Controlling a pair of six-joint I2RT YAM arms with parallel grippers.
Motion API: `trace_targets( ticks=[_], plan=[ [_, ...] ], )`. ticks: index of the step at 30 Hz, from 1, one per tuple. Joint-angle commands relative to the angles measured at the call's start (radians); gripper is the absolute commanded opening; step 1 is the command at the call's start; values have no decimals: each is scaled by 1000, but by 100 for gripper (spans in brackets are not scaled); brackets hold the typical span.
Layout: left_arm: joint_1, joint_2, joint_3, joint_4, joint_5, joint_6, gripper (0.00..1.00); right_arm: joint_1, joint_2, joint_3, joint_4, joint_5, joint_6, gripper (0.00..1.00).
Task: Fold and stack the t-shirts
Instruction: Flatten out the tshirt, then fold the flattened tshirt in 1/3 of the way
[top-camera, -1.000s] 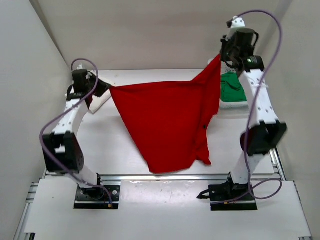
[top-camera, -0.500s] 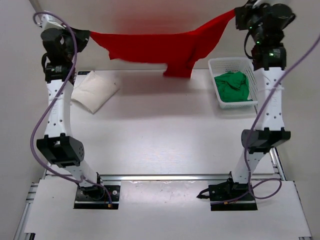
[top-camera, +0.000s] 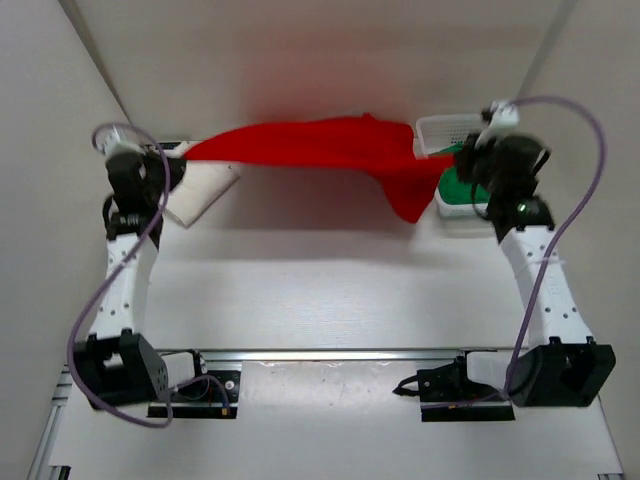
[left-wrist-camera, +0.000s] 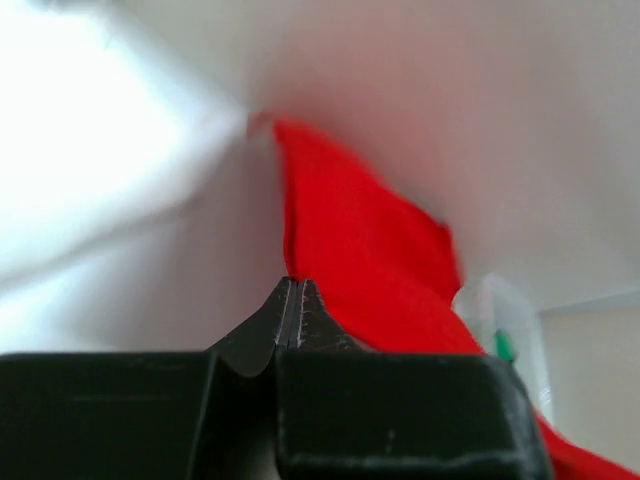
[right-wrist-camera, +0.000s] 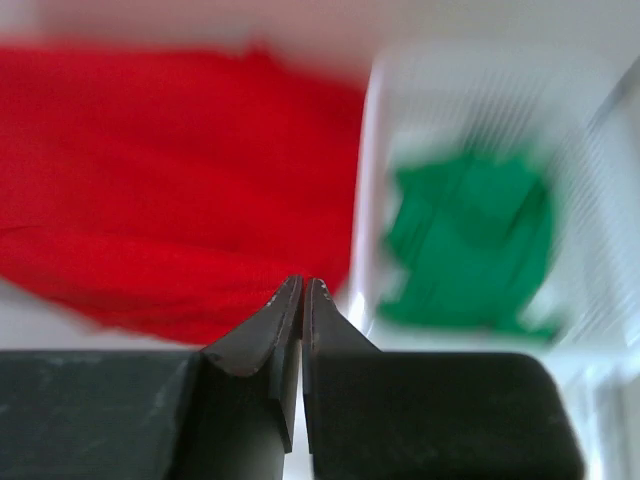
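**Top view.** L pincer & R pincer, jaws pressed together, are each clamping one end of the bright red soft cloth t-shirt. It is hanging stretched betw. them above the far side of the white table. The cream-white cloth t-shirt is lying on the table nr L pincer. The crumpled green cloth t-shirt is sitting in the white plastic mesh basket.

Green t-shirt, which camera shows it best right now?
The right wrist view: the green t-shirt lies crumpled in the white basket, nearly all in sight, though blurred. The top external view hides most of it behind the right arm. The left wrist view catches only a green sliver.
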Motion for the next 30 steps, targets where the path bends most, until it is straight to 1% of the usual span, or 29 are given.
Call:
trace_targets(
  ticks=[1,2,3,4,6,7,8,9,10,11,13,14,16,17,19,20,22,23,24,25,26,27,29,30],
  plan=[
    [16,-154,-259,55,-53,28,0,31,-155,-319,40,11,62,0],
    [22,-184,-353,52,-55,37,0,40,-233,-441,52,-3,85,0],
    [22,-209,-431,26,-55,51,0,69,-299,-496,49,-6,131,0],
    [35,-211,-461,30,-46,64,0,81,-362,-597,22,24,174,0],
    [53,-218,-582,13,-15,75,0,130,-425,-691,-58,64,239,0],
    [70,-218,-640,9,26,83,0,143,-466,-734,-123,86,283,0],
    [90,-220,-669,13,62,83,0,141,-487,-767,-183,74,312,0],
    [107,-217,-706,1,106,84,0,141,-517,-777,-231,66,329,0],
    [125,-214,-735,-2,135,104,0,146,-543,-791,-288,51,383,0],
    [131,-221,-748,-22,163,107,0,173,-571,-798,-335,102,421,0],
    [165,-227,-775,-75,206,139,0,247,-613,-789,-403,86,492,1],
    [179,-240,-771,-86,226,159,0,256,-602,-776,-456,78,524,0],
    [193,-261,-760,-143,240,192,0,262,-591,-765,-536,57,555,0],
    [194,-275,-760,-174,238,213,0,279,-611,-739,-587,78,581,0],
    [171,-301,-728,-227,194,238,0,328,-663,-716,-621,113,624,0],
    [156,-313,-720,-229,165,242,0,330,-683,-711,-636,127,627,0],
    [136,-309,-726,-167,143,200,0,301,-674,-710,-617,153,595,0],
    [133,-297,-716,-152,152,163,0,249,-647,-719,-573,134,549,0],
    [130,-255,-708,-101,168,147,0,217,-619,-720,-513,82,523,0],
    [121,-214,-690,-67,166,109,0,133,-558,-722,-450,5,473,0],
    [116,-195,-670,-54,163,74,0,62,-495,-719,-414,-18,431,0],
    [115,-153,-657,-28,172,59,0,31,-466,-705,-353,-56,406,0],
    [104,-112,-630,18,154,3,0,-1,-351,-687,-260,-32,382,0],
    [102,-100,-625,26,130,-21,0,5,-315,-635,-223,10,377,0]
  ],
)
